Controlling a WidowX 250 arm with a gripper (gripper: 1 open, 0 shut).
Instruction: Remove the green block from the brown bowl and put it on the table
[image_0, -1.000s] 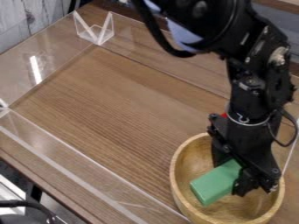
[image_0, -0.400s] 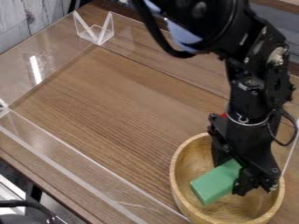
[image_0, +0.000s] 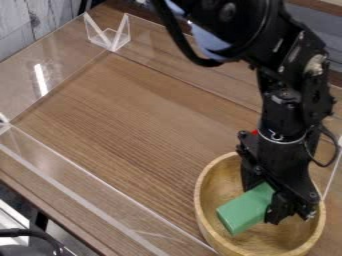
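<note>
The table (image_0: 120, 110) was brown wood grain, with low clear walls (image_0: 54, 175) along its left and near edges and a small clear stand (image_0: 107, 33) at the far corner. Beyond the far left edge lay pale planking. The bowl (image_0: 214, 195) sat at the lower right, its near rim cut off by the picture's edge. The green block (image_0: 246, 211) lay inside it, tilted against the inner wall. The gripper (image_0: 277, 200) pointed straight down into the bowl, its fingers pressed together on the block's right end. The black arm (image_0: 287, 90) hid the bowl's far rim, and its top ran out of view.
</note>
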